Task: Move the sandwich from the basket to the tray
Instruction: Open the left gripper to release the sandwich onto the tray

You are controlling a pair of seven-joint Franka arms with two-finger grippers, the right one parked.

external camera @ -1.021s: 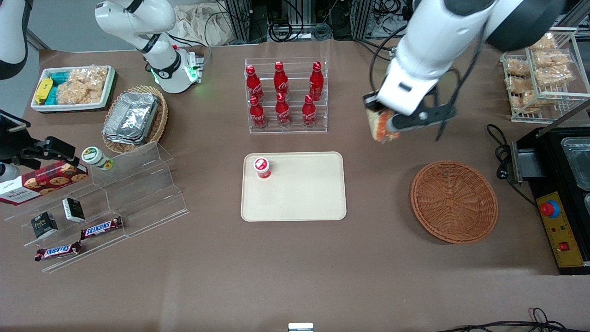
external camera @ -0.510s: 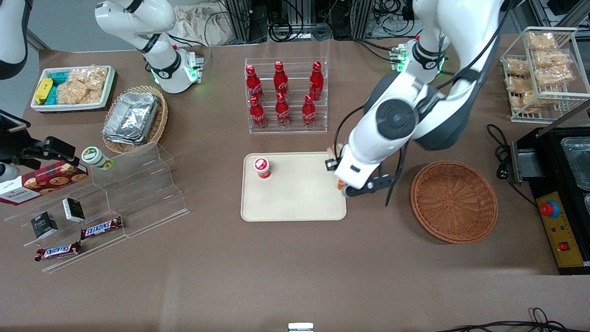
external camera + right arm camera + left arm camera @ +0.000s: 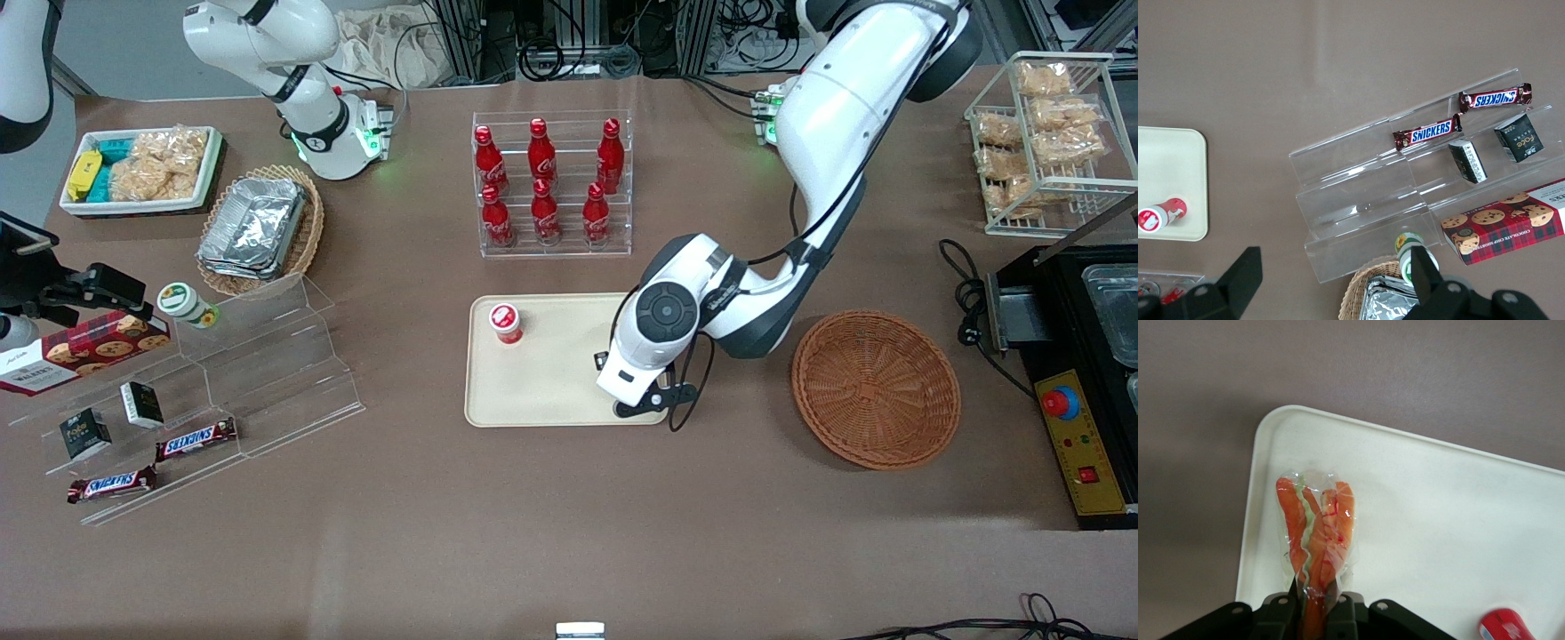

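The red-capped cup (image 3: 506, 323) was seen standing upright on the beige tray (image 3: 551, 391), in the corner toward the parked arm's end and farther from the front camera, with a broad stretch of bare tray between it and the gripper (image 3: 642, 404). The gripper was held low over the tray's corner nearest the front camera and toward the working arm's end, just inside the rim. In the wrist view the wrapped sandwich (image 3: 1317, 532) was found pinched between the dark fingers (image 3: 1345, 617), its orange-red and pale green cut edge turned toward the camera, and it was hung over the tray surface (image 3: 1458, 520) close to a rounded corner; whether it was touching the tray could not be told. Bare brown table (image 3: 729, 418) was left between the tray's edge and the round wicker basket (image 3: 876, 388), which was seen with nothing in it, well apart from the gripper.
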